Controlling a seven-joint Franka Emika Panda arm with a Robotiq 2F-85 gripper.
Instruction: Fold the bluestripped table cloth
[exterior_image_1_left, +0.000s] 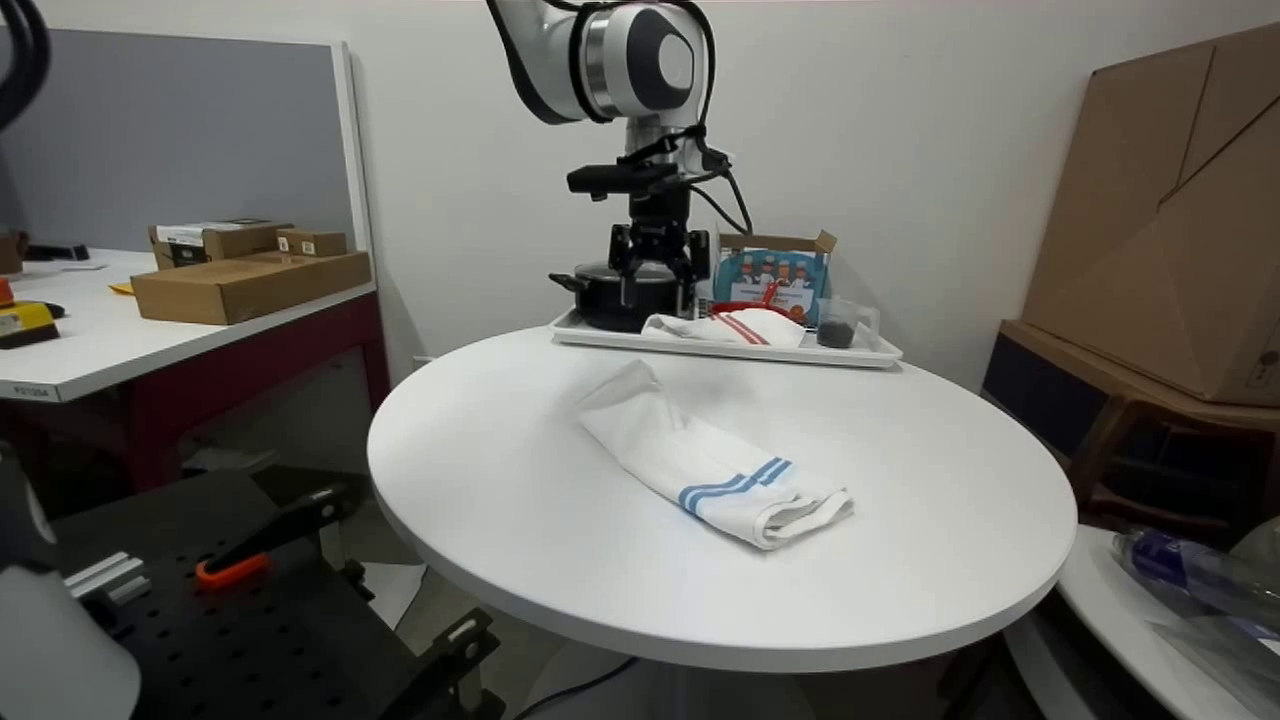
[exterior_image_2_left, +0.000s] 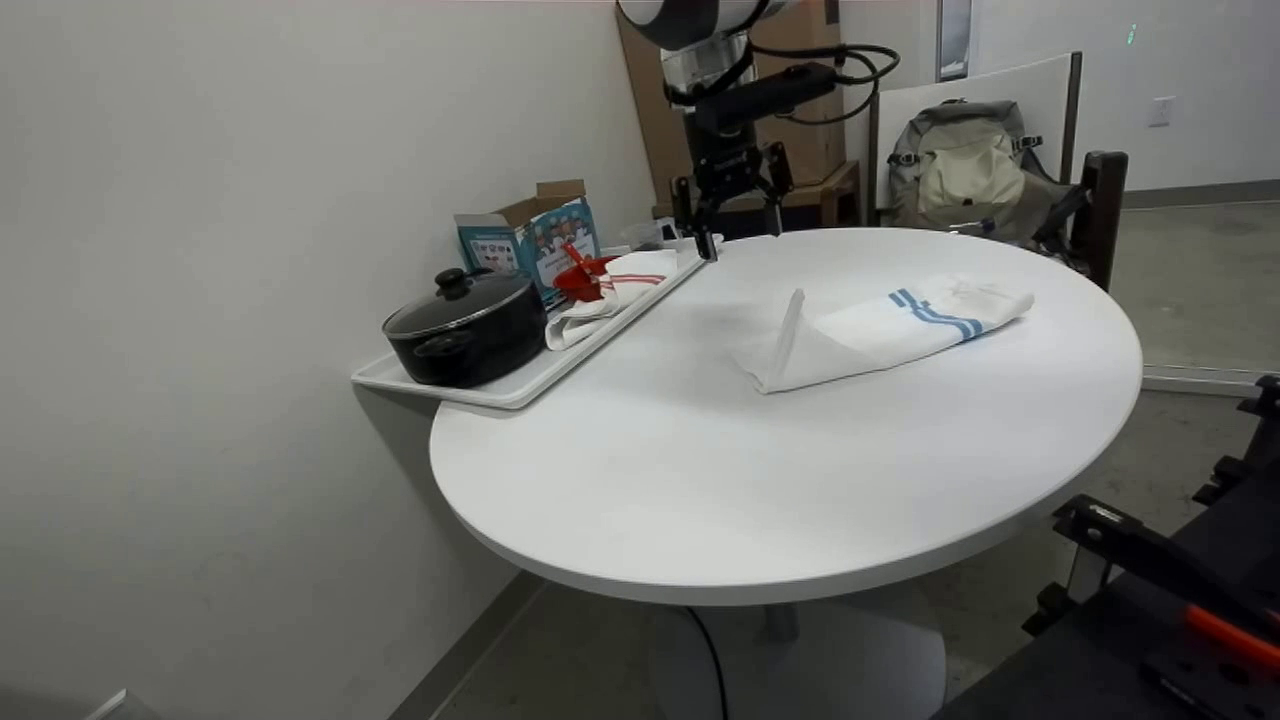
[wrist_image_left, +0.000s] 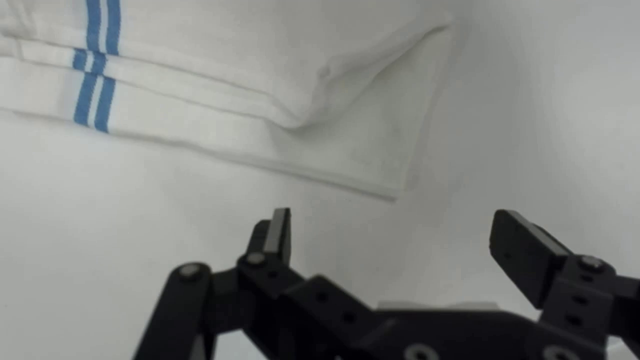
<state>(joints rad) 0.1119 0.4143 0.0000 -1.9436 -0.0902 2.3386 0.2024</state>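
Observation:
The white cloth with blue stripes lies on the round white tabletop in both exterior views (exterior_image_1_left: 680, 455) (exterior_image_2_left: 870, 340). It is folded into a long, loose strip with the blue stripes near one end. One corner at the other end stands up a little in a raised crease. In the wrist view the cloth (wrist_image_left: 200, 80) fills the upper left, with layered edges and a rumpled corner. My gripper (wrist_image_left: 392, 225) is open and empty, with the cloth's corner just beyond its fingertips in that view. In both exterior views the gripper (exterior_image_1_left: 657, 290) (exterior_image_2_left: 741, 235) hangs above the table, apart from the cloth, near the tray.
A white tray (exterior_image_1_left: 680, 346) stands at the table's wall side. It holds a black lidded pot (exterior_image_2_left: 470, 335), a red-striped cloth (exterior_image_1_left: 775, 326), a red bowl (exterior_image_2_left: 580, 282), a blue box (exterior_image_1_left: 790, 275) and a small clear container (exterior_image_1_left: 838, 325). The round tabletop (exterior_image_1_left: 500, 470) has a curved edge.

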